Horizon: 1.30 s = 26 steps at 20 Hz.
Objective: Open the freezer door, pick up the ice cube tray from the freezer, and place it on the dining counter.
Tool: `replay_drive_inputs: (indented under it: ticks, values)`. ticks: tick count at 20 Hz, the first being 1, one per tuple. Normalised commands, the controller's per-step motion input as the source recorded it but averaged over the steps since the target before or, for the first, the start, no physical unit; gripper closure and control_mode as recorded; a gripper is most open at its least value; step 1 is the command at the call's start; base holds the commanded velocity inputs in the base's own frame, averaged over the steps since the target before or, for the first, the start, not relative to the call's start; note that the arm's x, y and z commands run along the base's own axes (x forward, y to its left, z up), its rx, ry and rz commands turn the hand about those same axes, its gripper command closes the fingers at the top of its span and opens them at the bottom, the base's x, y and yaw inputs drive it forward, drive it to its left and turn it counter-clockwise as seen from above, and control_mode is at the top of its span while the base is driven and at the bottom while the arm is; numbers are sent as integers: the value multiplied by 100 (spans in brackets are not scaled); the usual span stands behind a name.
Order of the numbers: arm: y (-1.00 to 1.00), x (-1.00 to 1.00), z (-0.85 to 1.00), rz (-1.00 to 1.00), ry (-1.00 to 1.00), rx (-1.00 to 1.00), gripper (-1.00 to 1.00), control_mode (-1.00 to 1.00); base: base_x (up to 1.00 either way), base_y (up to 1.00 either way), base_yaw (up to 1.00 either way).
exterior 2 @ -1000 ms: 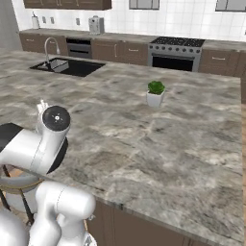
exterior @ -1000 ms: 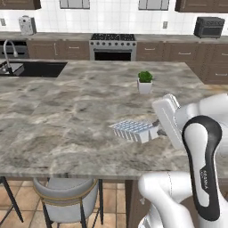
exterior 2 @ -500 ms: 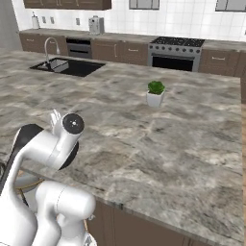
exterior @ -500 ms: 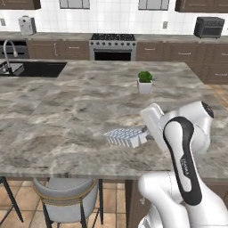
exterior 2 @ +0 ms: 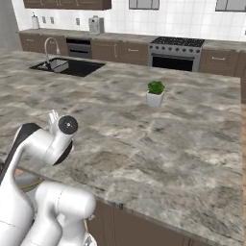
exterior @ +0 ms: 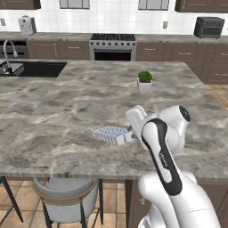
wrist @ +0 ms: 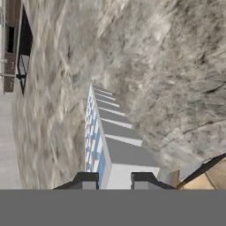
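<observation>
Left base view. The white arm reaches from the 5 o'clock corner over the broad grey-beige marbled stone dining counter [exterior: 67, 102]. Its two-finger gripper [exterior: 130, 133], largely hidden behind the wrist, meets one end of the flat white ice cube tray with pale-blue cells [exterior: 111, 134], which sits low over the stone near the counter's front edge, at about 7 o'clock of the small green plant in a white pot [exterior: 144, 82]. Whether the tray rests on the stone or hangs just above it cannot be told. A round grey stool [exterior: 67, 198] stands below the edge at 7 o'clock. The black sink [exterior: 33, 69] lies at 10 o'clock and the steel range [exterior: 112, 46] at 12 o'clock on the back wall.

Right base view. The arm's elbow rises at 8 o'clock; the counter spreads ahead, with the potted plant toward 1 o'clock.

Hand view. The two dark fingertips [wrist: 86, 180] at 6 o'clock are closed on the tray's near end, the tray held on edge in this rolled view and running toward 12 o'clock over the marbled top.

Progress, as judged: the tray has been brought over the counter, so fetching is done. Remaining: set it down, release it and withdraw.
</observation>
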Motion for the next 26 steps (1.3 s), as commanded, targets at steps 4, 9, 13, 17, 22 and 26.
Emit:
replay_drive_inputs:
  ticks: [4, 9, 13, 17, 22, 26]
  values:
    - [15, 41, -24, 0, 0, 0, 100, -100, 0, 0, 0]
    - [19, 35, -42, 0, 0, 0, 100, -100, 0, 0, 0]
    - [13, 34, -28, 0, 0, 0, 100, -100, 0, 0, 0]
    - [9, 31, -31, 0, 0, 0, 100, -100, 0, 0, 0]
    - [7, 28, -30, 0, 0, 0, 100, -100, 0, 0, 0]
    - [5, 31, -25, 0, 0, 0, 100, -100, 0, 0, 0]
